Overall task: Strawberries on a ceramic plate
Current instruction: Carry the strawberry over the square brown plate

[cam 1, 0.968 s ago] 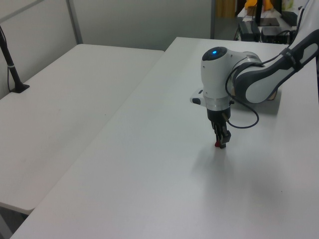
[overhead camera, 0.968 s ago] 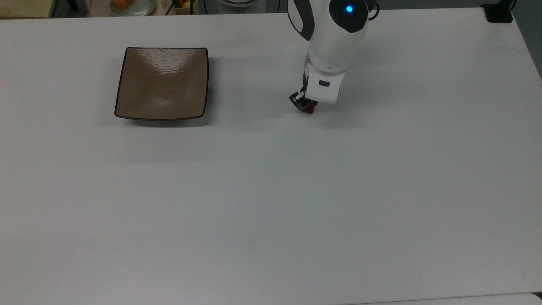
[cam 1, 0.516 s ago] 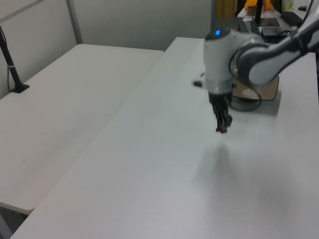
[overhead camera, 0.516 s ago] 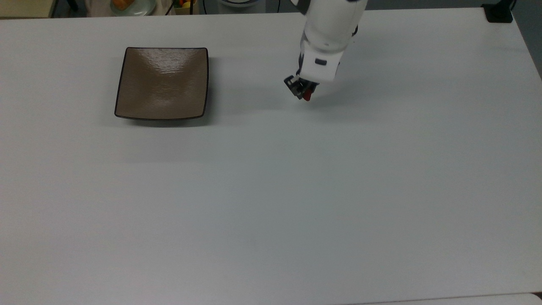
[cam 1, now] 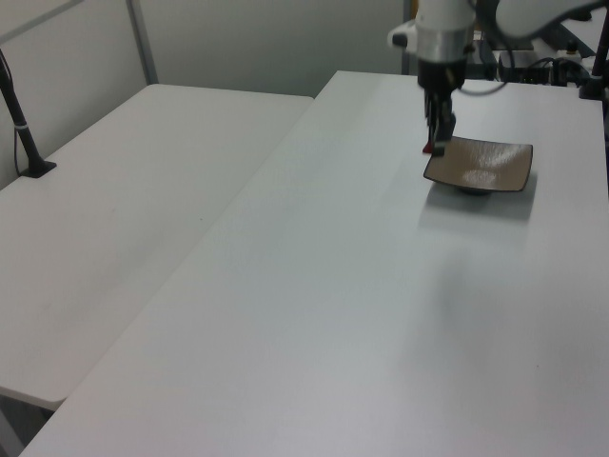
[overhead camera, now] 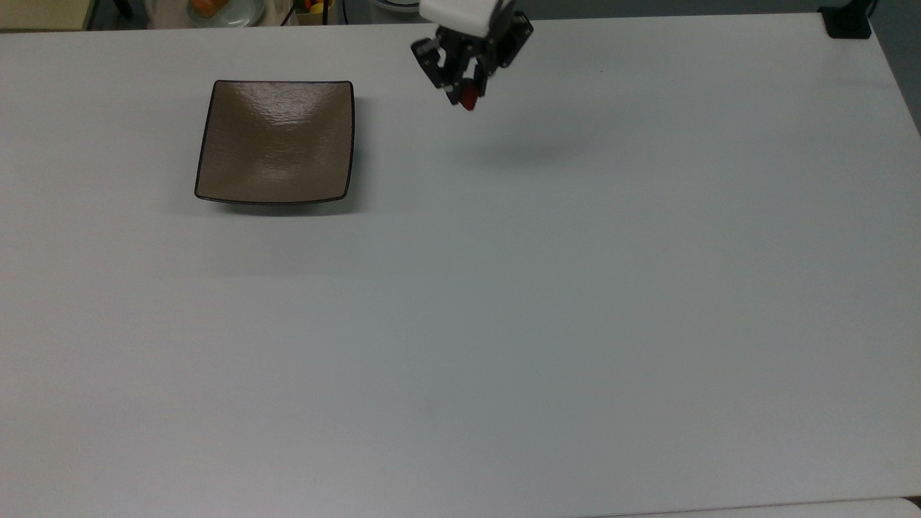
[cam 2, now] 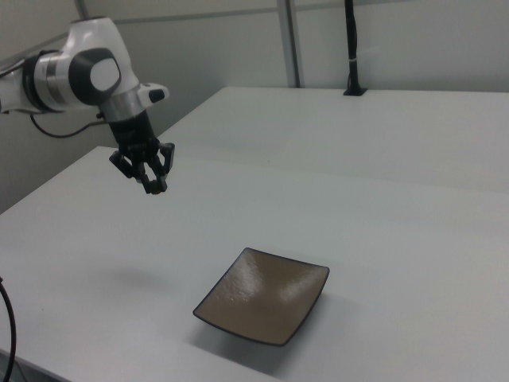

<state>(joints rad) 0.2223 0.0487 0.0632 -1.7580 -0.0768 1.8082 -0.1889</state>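
Observation:
My gripper (overhead camera: 466, 97) hangs high above the white table, shut on a tiny red strawberry (overhead camera: 469, 99) whose tip pokes out below the black fingers. In the left view the strawberry (cam 1: 430, 149) sits at the gripper's (cam 1: 434, 145) tip, just left of the plate. The square brown ceramic plate (overhead camera: 276, 140) rests flat on the table at the top view's left, well left of the gripper, with nothing on it. In the right view the gripper (cam 2: 153, 186) hovers up and to the left of the plate (cam 2: 266, 297).
The table (overhead camera: 504, 324) is a wide white surface. A second white table (cam 1: 124, 181) stands at the left view's left with a black post (cam 1: 19, 114). Clutter lies beyond the table's far edge (overhead camera: 216, 8) in the top view.
The gripper has lifted off the table with the strawberry and moved toward the top view's upper left, nearer the plate. The plate has not moved.

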